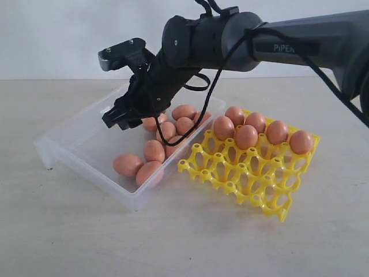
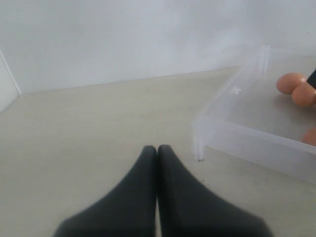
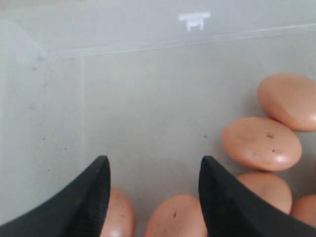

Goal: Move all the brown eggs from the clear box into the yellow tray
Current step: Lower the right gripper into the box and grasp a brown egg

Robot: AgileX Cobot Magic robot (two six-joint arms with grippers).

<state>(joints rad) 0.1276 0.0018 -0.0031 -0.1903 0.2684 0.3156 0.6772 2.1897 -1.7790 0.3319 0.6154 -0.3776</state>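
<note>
The clear box [image 1: 81,144] lies left of the yellow tray [image 1: 253,179] and holds several brown eggs [image 1: 128,164]. Several more eggs [image 1: 246,137] fill the tray's back cells. My right gripper [image 1: 122,120] reaches across and hangs open low over the box, above its back group of eggs. In the right wrist view the open right gripper [image 3: 153,160] has one egg [image 3: 175,215] below the gap between its fingers, another egg [image 3: 118,217] beside one finger, and more eggs [image 3: 261,143] off to the side. My left gripper [image 2: 157,147] is shut and empty over bare table, near the box's corner [image 2: 200,143].
The tray's front rows of cells [image 1: 230,170] stand empty. The box's near wall [image 1: 98,182] and left end rise above the beige table [image 1: 173,242]. A white wall stands behind. The right arm [image 1: 300,46] spans over the tray.
</note>
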